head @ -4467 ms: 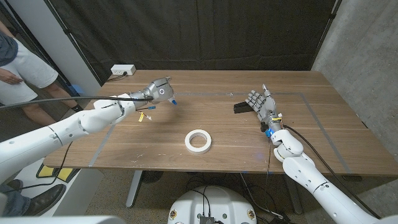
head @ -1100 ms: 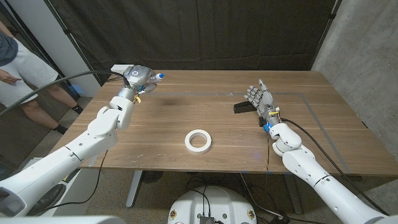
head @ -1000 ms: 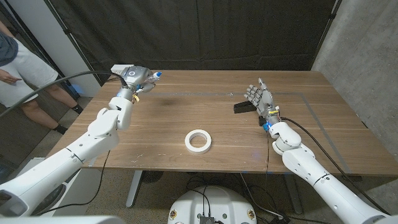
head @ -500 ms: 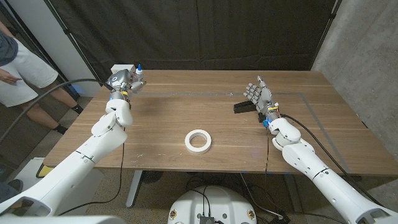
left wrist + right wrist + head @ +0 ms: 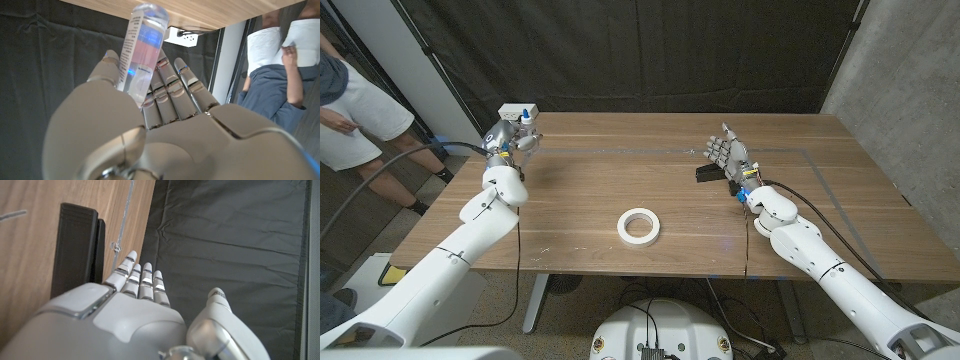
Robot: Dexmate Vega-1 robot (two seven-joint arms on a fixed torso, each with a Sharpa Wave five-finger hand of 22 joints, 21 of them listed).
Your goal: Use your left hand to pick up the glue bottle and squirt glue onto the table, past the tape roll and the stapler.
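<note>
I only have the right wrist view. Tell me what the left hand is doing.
Observer: The left hand holds the glue bottle up at the table's far left corner.
Operator: Give me the tape roll's position.
Observer: The tape roll lies flat in the middle of the table, toward the near edge, touched by neither hand.
Operator: Report anyone nearby.
Observer: A person stands past the table's left side, at the picture's edge.

place: lab or test bay | signs: black curtain behind the wooden counter | bare concrete wall | white power strip at counter's far corner | person standing by
</note>
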